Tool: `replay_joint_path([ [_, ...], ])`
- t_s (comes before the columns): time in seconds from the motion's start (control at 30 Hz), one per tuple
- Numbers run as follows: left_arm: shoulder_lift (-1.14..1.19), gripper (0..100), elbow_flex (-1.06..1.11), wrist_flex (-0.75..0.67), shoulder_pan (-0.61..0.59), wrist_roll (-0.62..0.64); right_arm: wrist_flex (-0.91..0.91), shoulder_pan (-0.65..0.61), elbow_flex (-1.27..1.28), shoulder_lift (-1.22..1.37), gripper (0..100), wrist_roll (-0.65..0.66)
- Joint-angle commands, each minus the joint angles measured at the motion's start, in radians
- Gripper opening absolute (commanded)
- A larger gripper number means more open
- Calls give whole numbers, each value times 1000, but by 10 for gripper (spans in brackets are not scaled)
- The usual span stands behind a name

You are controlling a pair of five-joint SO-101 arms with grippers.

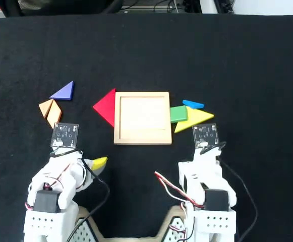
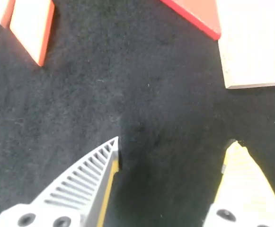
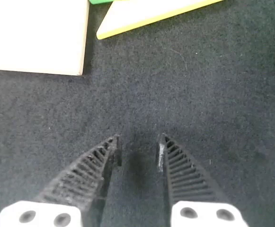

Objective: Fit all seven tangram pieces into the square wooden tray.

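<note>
High view is read as a clock face with the square wooden tray at its centre. The tray is seen empty, so the task is judged to be at its very start, with no piece fitted yet. A red triangle is laid touching the tray's edge at 9 o'clock. A purple triangle and two orange pieces are set well apart from the tray, farther out toward 9 to 10 o'clock. At 3 o'clock a green square is set against the tray, with a blue piece and a yellow triangle just beside it.

The left gripper is held at 7 o'clock, its fingers spread wide with nothing between them. The right gripper is held at 5 o'clock, its fingers parted only narrowly, and it too is empty.

A first pick is called for next, and the red or yellow triangle, each near a gripper, is judged the likely choice. The flat piece would have to be straddled at its edges, and the right fingers opened wider.

The table is covered with black cloth; cables are seen beyond its far edge at 12 o'clock
</note>
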Motion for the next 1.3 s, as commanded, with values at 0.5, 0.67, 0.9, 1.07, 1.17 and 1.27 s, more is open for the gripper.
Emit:
replay_joint_path([
  [0.5, -9, 341, 19, -269, -101, 210, -229, 5, -1, -59, 136, 6],
  [0.67, -9, 341, 19, -321, -225, 354, -229, 5, -1, -59, 136, 6],
  [0.9, -8, 341, 19, -210, -117, 377, -227, 5, -1, -58, 135, 6],
  [1.07, -8, 340, 19, -215, -84, 374, -250, 5, -1, -61, 137, 8],
  [1.17, -8, 340, 19, -201, -84, 374, -269, 11, -1, -56, 135, 6],
  [1.27, -8, 340, 19, -199, -74, 374, -224, 8, -1, -56, 136, 6],
])
